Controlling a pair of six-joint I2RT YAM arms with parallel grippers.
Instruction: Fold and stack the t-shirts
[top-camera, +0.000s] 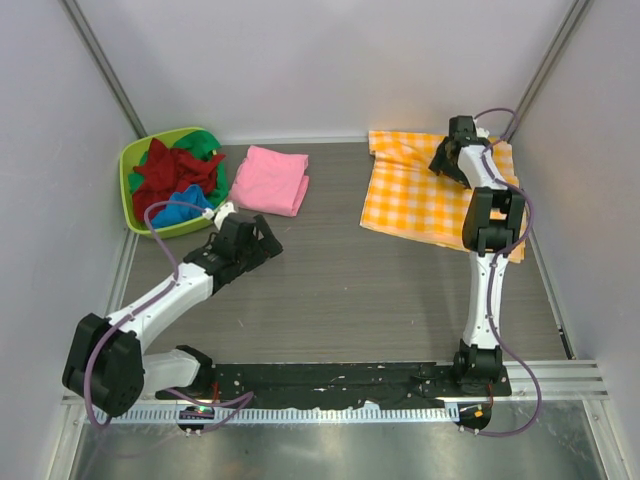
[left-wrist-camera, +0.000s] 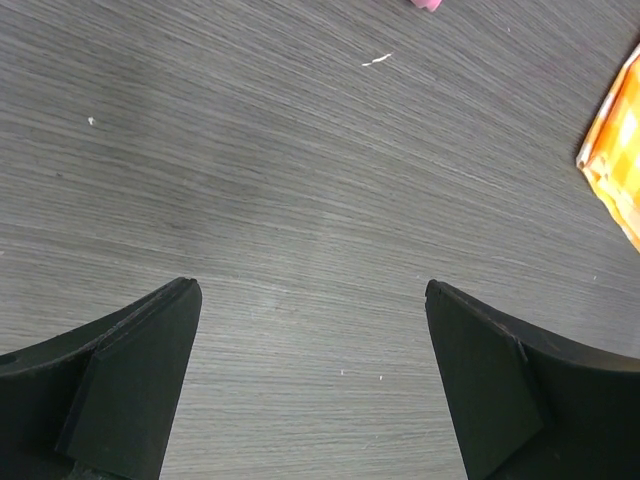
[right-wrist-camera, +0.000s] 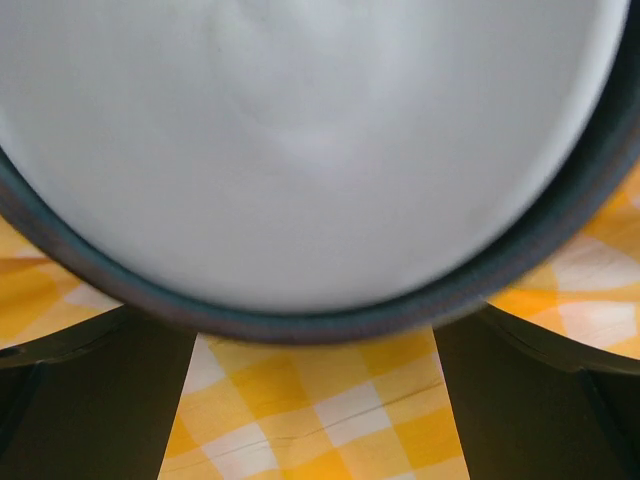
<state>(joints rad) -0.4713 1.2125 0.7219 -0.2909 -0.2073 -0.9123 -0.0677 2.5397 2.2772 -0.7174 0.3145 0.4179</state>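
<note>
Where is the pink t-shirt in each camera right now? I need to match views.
Top external: the pink t-shirt, folded, upper left of the picture.
Left wrist: only a pink sliver at the top edge.
Right wrist: not in it.
Shared landmark: the orange-and-white checked cloth, right in the top view, right edge in the left wrist view, bottom of the right wrist view.

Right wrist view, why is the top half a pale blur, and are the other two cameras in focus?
Right wrist view: a blurred pale shape with a dark rim fills the upper frame, what it is I cannot tell; the checked cloth below is fairly sharp. Left wrist view: the table grain is crisp. Top external view: even light, soft shadows, sharp throughout.
</note>
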